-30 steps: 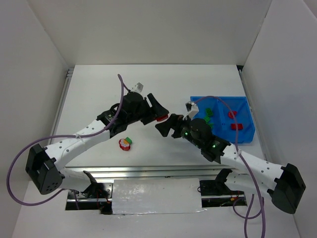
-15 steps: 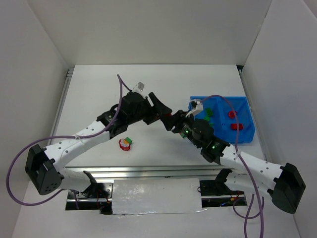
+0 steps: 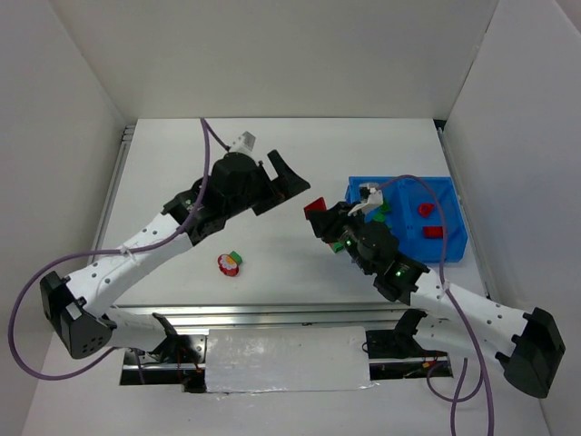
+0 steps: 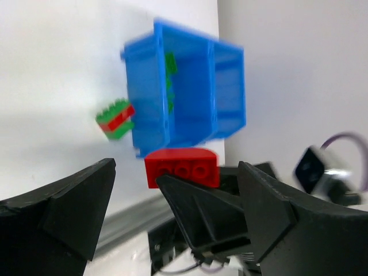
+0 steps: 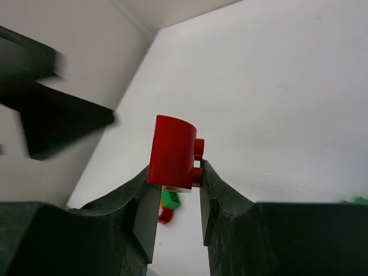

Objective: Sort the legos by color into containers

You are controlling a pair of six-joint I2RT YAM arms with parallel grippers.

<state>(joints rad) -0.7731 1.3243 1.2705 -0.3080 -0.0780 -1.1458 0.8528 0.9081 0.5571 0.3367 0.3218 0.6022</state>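
Presently, the white table (image 3: pixel 182 163) carries the blue bin (image 3: pixel 451 250) at its right side, with green bricks (image 3: pixel 383 211) in the left compartment and red bricks (image 3: pixel 425 210) in the right. The left gripper (image 3: pixel 289 195) hangs with fingers spread wide, holding nothing. The right gripper (image 5: pixel 172 172) pinches a red brick (image 5: pixel 172 152) at its fingertips (studs turned sideways), raised above the table just left of the bin. A red-green-white piece (image 3: pixel 230 263) lies well apart, beside the left arm.

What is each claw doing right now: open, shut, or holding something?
Left gripper: open, holding nothing.
Right gripper: closed on a small red plastic brick.
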